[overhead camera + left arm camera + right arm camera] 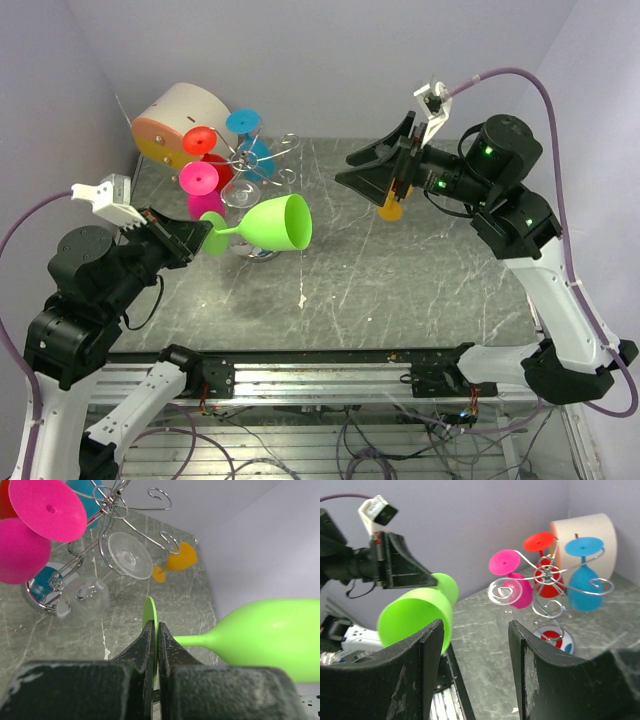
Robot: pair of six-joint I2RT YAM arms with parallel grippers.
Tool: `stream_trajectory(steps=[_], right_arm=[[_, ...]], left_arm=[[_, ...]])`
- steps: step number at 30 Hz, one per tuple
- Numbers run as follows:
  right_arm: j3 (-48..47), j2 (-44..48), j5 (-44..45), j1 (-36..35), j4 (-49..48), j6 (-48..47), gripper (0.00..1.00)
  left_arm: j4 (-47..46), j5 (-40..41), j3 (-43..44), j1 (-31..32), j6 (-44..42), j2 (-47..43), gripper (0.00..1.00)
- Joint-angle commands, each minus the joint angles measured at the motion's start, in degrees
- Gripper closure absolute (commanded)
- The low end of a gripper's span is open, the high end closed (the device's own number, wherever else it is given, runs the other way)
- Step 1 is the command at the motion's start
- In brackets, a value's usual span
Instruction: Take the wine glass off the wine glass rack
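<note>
My left gripper (203, 240) is shut on the round foot (149, 611) of a lime green wine glass (274, 222). It holds the glass sideways above the table, clear of the wire arms and just in front of the rack. The fingertips (146, 630) pinch the foot edge-on, and the bowl (275, 636) points right. The wine glass rack (257, 160), silver wire on a chrome base (555, 636), still carries pink (506, 562), red, blue and clear (130, 555) glasses upside down. My right gripper (362, 168) is open and empty, raised at the right and facing the rack (546, 575).
A beige drum with an orange face (170, 125) stands behind the rack at the back left. An orange glass (390, 208) stands on the marble tabletop below my right gripper. Purple walls close the back and sides.
</note>
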State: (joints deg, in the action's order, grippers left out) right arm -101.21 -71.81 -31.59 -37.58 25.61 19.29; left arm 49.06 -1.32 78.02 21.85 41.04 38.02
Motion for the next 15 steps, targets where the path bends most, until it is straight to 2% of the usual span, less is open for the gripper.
stream_trajectory(steps=[1,15], right_arm=[[-0.60,-2.66,-5.56,0.03,-0.10,1.85,0.48],[1.75,-3.26,-9.86,-0.16,-3.46,3.54,0.49]], left_arm=[[-4.45,-1.72,2.16,-0.14,-1.50,1.06,0.93],[-7.74,-3.49,3.77,-0.15,-1.55,4.82,0.93]])
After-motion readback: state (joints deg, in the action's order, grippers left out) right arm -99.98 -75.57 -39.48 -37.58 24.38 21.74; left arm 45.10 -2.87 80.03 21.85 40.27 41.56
